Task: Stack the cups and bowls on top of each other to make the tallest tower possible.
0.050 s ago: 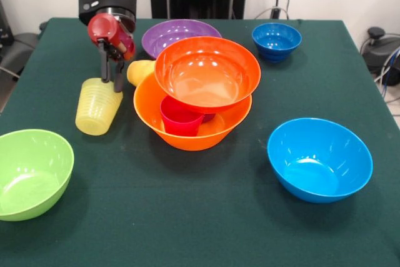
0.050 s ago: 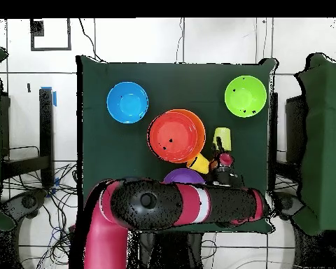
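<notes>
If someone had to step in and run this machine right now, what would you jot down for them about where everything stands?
Gripper: down at the pale yellow cup, fingers at its rim; grip cannot be judged.
Tower so far: red-orange bowl sits tilted on a red-pink cup inside the big orange-yellow bowl.
Loose on the table: purple bowl, orange-yellow cup, small dark blue bowl, light blue bowl, lime green bowl.
Left: stack all the loose pieces.
</notes>
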Motion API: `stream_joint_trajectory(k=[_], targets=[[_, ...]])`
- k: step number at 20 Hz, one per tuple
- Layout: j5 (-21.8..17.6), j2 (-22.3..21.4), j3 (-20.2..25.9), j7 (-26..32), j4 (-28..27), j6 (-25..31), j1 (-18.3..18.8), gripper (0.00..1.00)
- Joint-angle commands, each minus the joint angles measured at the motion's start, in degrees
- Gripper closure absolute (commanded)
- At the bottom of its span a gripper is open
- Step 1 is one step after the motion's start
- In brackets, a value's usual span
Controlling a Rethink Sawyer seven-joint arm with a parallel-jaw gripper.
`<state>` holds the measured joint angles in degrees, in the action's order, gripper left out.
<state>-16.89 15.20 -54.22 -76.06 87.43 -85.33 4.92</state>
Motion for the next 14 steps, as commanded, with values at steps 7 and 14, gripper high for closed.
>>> stream_joint_trajectory(k=[7, 14], targets=[[-4.8, 4.5, 2.5, 4.4, -2.1, -6.2, 3.6, 0.0], [-2.8, 6.9, 1.9, 6.4, -1.7, -8.1, 3.8, 0.0]])
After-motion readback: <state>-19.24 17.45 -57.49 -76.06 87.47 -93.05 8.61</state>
